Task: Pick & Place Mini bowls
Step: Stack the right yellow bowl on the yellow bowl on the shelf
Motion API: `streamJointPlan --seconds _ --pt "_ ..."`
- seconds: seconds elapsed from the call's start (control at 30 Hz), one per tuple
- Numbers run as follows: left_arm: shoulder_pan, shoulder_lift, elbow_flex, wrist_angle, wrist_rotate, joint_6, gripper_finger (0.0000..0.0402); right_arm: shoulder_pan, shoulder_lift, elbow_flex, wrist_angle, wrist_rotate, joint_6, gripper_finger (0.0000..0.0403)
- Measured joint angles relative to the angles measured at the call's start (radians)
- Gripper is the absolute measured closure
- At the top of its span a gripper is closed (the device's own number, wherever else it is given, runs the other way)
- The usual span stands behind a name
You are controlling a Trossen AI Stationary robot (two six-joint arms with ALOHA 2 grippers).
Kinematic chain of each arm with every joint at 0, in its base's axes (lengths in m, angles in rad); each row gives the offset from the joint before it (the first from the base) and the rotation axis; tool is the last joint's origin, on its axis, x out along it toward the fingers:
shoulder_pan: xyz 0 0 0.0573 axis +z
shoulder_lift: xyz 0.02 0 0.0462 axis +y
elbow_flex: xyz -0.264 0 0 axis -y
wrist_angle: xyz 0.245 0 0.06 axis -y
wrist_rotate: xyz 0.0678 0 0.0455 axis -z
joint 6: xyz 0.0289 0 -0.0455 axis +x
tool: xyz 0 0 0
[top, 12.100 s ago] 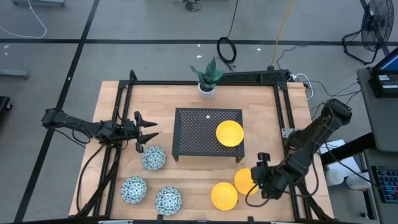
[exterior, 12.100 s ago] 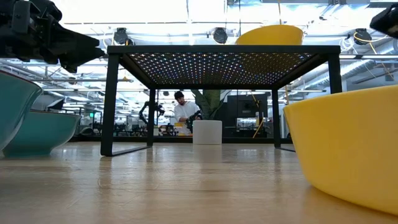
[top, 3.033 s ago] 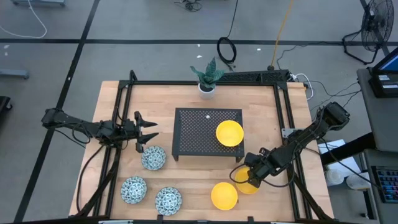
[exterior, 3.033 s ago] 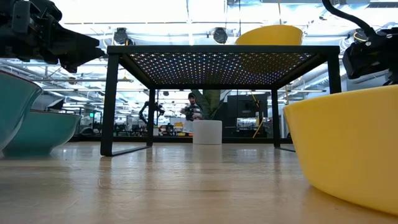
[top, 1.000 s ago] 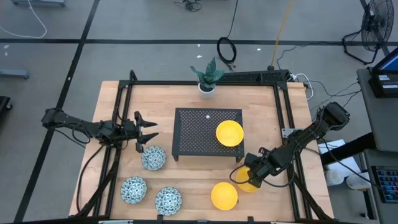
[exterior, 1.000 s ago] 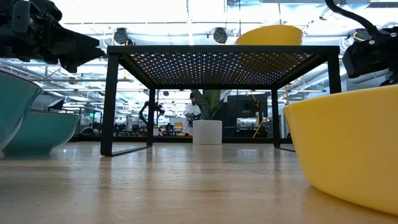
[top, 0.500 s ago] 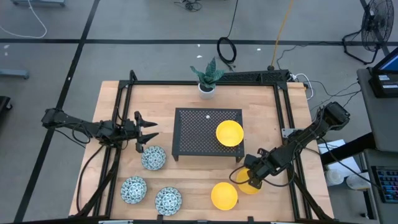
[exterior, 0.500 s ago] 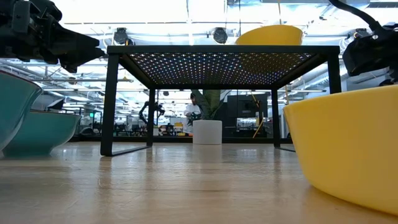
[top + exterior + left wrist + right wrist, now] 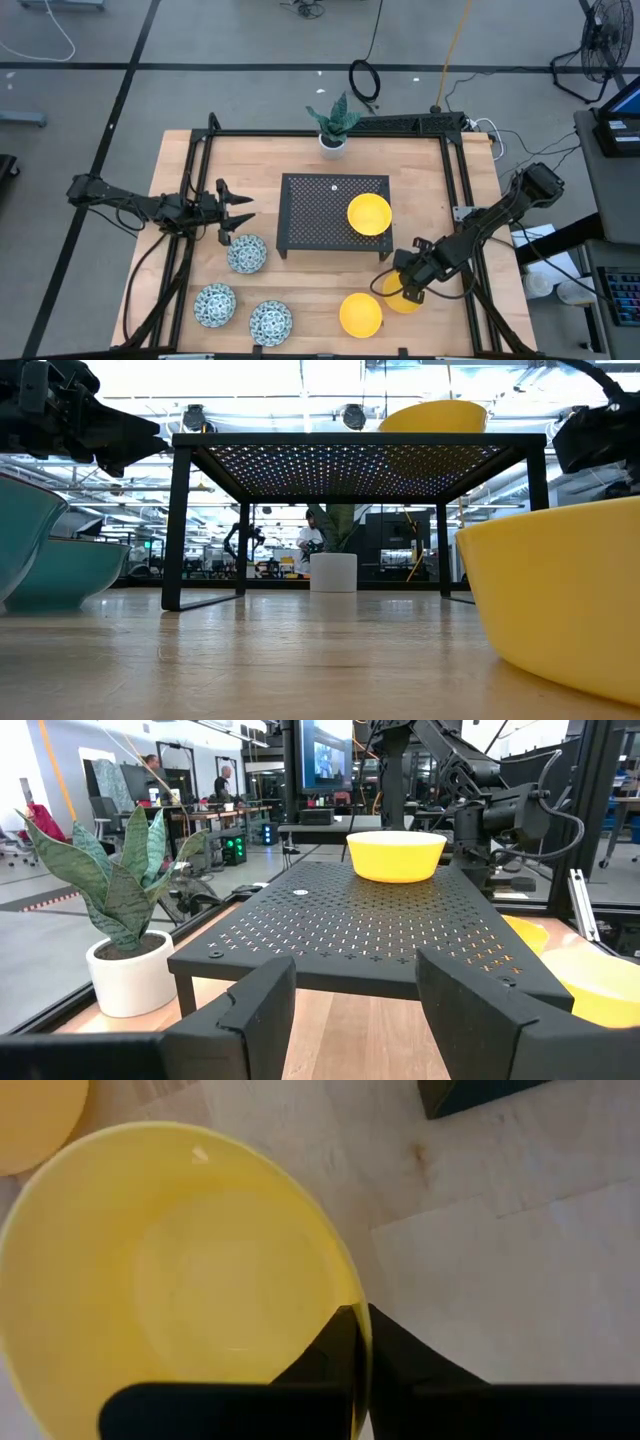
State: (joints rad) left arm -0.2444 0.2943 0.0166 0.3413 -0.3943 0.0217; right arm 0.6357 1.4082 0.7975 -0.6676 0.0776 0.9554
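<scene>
Right claw: pinched tight on the rim of a yellow mini bowl, one finger inside the wall, one outside; bowl near the desk's front right.
Left claw: parted, empty, waiting beside the rack, above a patterned mini bowl.
Handling: probably light, rigid, smooth-walled; rim pinch the only real hold, likely to tilt or slip.
Nearby: second yellow bowl just beside; another on the black perforated rack.
In the way: rack edge and leg close by; potted plant well apart.

Wood table w/ black mesh stand at centre. Plant in white pot at far edge, behind stand. Fan on floor far right; person in room beyond.
</scene>
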Motion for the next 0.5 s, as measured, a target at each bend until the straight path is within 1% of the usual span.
streamJointPlan --seconds 0.2,0.3,0.5 --pt "0.0 0.0 0.0 0.0 0.0 0.0 0.019 0.0 -0.063 0.0 -0.031 0.009 -0.001 0.0403" --pt "0.0 0.0 0.0 0.0 0.0 0.0 0.019 0.0 -0.097 0.0 -0.047 0.03 0.005 0.0403" --pt "0.0 0.0 0.0 0.0 0.0 0.0 0.019 0.0 -0.152 -0.001 -0.06 0.03 0.007 0.0403"
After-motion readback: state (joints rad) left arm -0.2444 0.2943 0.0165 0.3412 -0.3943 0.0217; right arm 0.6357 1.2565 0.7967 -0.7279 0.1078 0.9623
